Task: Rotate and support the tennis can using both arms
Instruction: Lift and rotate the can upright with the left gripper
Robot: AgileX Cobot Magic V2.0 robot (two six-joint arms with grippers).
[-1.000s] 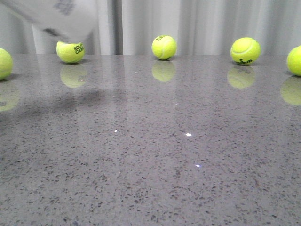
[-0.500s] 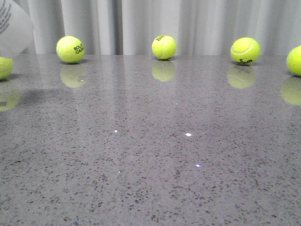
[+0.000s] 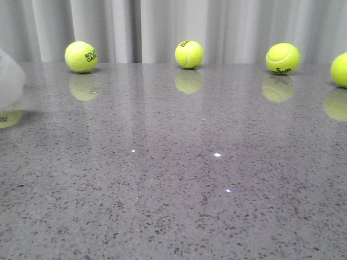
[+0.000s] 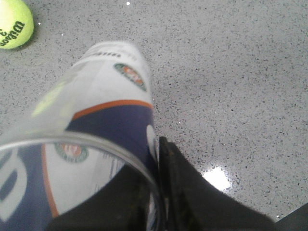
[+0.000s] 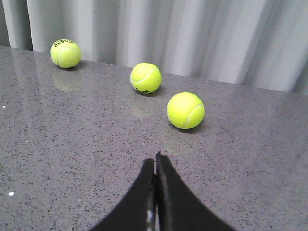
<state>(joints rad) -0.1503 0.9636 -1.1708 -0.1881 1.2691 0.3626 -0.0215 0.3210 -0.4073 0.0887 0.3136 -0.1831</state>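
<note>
The tennis can (image 4: pixel 113 103) is a clear tube with a navy-and-white label and an orange stripe. In the left wrist view it points away from me over the speckled table. My left gripper (image 4: pixel 154 161) is shut on the can's wall near its open rim, with one finger inside and one finger (image 4: pixel 180 187) outside. In the front view only a blurred pale end of the can (image 3: pixel 8 81) shows at the far left edge. My right gripper (image 5: pixel 155 163) is shut and empty, above bare table. Neither arm shows in the front view.
Tennis balls stand along the back of the grey table (image 3: pixel 179 179): one at the left (image 3: pixel 81 56), one in the middle (image 3: pixel 189 54), one at the right (image 3: pixel 282 58), one at the right edge (image 3: pixel 340 69). Another ball (image 4: pixel 13 24) lies near the can's far end. A curtain hangs behind.
In the front view the can has swung left and down, from the upper left to the far left edge, and now covers the leftmost ball.
</note>
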